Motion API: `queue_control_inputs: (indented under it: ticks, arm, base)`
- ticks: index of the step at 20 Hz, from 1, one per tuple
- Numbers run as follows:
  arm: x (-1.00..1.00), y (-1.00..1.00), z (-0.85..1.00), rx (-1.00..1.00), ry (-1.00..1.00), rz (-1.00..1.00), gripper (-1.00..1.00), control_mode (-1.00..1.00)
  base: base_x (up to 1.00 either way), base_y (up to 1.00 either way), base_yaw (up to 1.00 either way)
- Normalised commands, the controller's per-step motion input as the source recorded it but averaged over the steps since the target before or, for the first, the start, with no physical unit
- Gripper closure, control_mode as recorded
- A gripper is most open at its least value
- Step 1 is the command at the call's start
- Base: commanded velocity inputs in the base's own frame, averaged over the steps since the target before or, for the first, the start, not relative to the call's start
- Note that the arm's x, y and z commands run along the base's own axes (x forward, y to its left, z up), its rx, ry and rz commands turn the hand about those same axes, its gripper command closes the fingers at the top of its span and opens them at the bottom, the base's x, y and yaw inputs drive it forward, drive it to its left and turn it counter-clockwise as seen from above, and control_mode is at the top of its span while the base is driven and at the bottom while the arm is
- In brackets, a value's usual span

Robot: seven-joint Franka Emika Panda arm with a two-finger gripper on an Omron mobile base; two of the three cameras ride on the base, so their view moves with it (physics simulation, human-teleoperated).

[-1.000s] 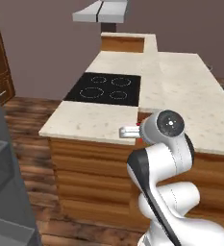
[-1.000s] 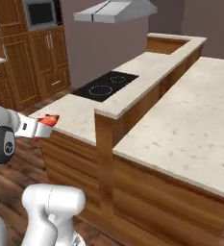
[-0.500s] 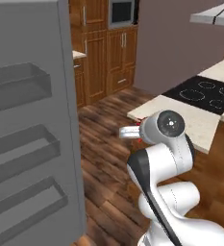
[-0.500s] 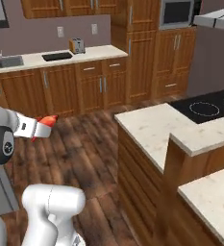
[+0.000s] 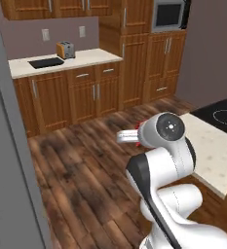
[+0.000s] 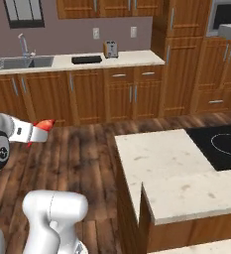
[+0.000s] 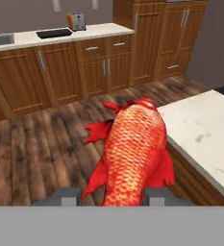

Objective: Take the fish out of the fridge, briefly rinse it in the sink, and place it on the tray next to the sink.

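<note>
— Where is the fish (image 7: 135, 151)?

— Between the tips of the pincer (image 7: 112, 196), which is clamped on its rear part. In the hand view the red-orange body points away from the pincer, fins spread to either side. From the right base view only a red tip pokes out past the white hand.

— And what lies ahead of the pincer?

— Wooden floor (image 5: 85, 165) straight below and ahead. Beyond it, a run of wood cabinets carrying a pale desk (image 6: 122, 58). On that desk, far ahead of the pincer, lies the flat black tray (image 6: 86, 59), with an orange toaster (image 6: 110, 49) just beside it.

— The sink (image 6: 18, 62)?

— On the same desk, on the tray's other side from the toaster, with the chrome faucet (image 6: 23, 44) rising behind it. All well apart from the pincer.

— Anything closer?

— An island desk (image 7: 205, 129) with a pale stone top sits near the pincer's right side in the hand view, with a black cooktop (image 6: 221, 144) set in it. The grey fridge (image 5: 10, 160) wall stands off to the left in the left base view.
</note>
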Motion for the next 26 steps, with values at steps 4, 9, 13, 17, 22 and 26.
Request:
queue_control_inputs:
  ticks: [4, 9, 13, 17, 22, 26]
  arm:
    - [0.00, 0.00, 0.00, 0.00, 0.00, 0.00, 1.00, 1.00]
    - [0.00, 0.00, 0.00, 0.00, 0.00, 0.00, 1.00, 1.00]
    - [0.00, 0.00, 0.00, 0.00, 0.00, 0.00, 1.00, 1.00]
    - [0.00, 0.00, 0.00, 0.00, 0.00, 0.00, 1.00, 1.00]
    - [0.00, 0.00, 0.00, 0.00, 0.00, 0.00, 1.00, 1.00]
    - [0.00, 0.00, 0.00, 0.00, 0.00, 0.00, 1.00, 1.00]
  base:
    - [0.90, -0.10, 0.24]
    - [1.00, 0.00, 0.14]
    - [1.00, 0.00, 0.14]
    - [1.00, 0.00, 0.18]
    - [1.00, 0.00, 0.28]
    - [1.00, 0.00, 0.35]
